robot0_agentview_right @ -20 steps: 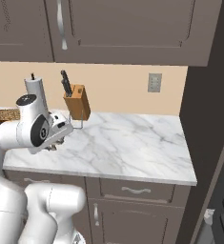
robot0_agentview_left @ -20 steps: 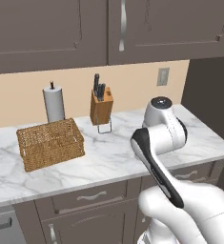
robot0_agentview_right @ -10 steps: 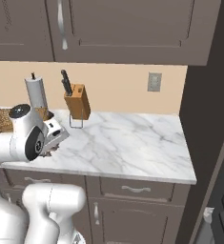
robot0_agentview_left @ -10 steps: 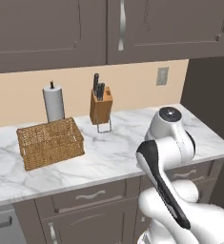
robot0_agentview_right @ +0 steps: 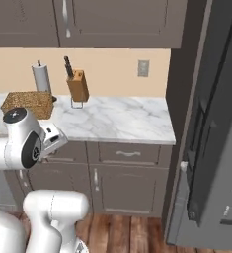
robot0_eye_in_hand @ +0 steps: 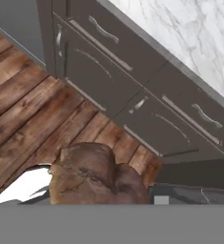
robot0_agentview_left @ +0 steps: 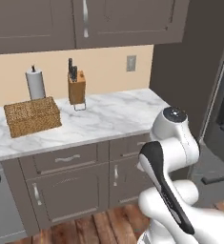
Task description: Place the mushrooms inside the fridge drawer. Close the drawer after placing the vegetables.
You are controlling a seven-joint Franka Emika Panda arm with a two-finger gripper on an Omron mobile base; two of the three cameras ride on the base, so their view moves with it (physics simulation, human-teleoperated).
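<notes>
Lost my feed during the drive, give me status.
Pincer shut on the mushroom, seen close in hand view. Fridge at right, door in view looks shut. Nothing seen in the way.

mushroom (robot0_eye_in_hand: pixel 96 174): brown, lumpy rounded cap, close at the bottom of the hand view, apparently held aloft
position: above the wooden floor, before the dark cabinet doors
</notes>
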